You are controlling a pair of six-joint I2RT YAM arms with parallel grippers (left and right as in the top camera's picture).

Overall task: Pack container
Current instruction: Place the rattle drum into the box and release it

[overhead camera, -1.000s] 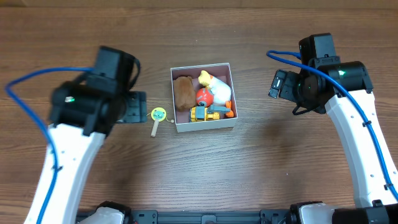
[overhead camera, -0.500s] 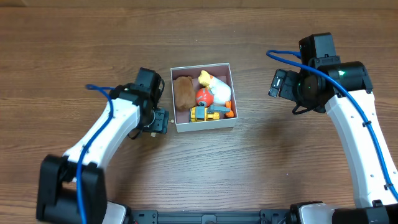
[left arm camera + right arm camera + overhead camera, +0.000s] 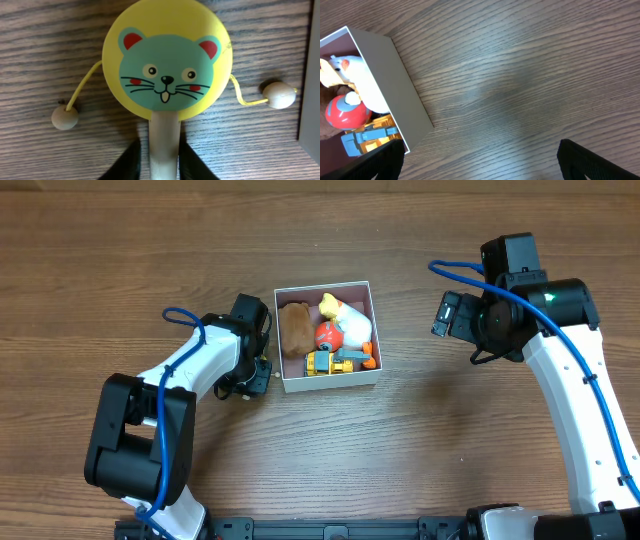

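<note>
The container [image 3: 329, 384], white-walled with a pink inside, sits mid-table with a brown plush [image 3: 294, 328], a red ball [image 3: 328, 335], a white duck [image 3: 352, 325] and a yellow-blue truck [image 3: 330, 362] in it. A cat-faced rattle drum [image 3: 167, 60] lies flat on the wood just left of the container wall [image 3: 311, 100]. My left gripper [image 3: 164, 156] is closing around its pale wooden handle. From overhead the left gripper [image 3: 257, 374] covers the toy. My right gripper [image 3: 480, 157] hangs open over bare wood, right of the container [image 3: 395, 85].
The drum's two bead strings spread out to a left bead [image 3: 65, 117] and a right bead [image 3: 279, 95], the right one close to the container wall. Dark wooden table [image 3: 450, 460] stretches all around.
My left arm came down low beside the container and its jaws are closing around the drum's handle. The right arm has stayed still.
</note>
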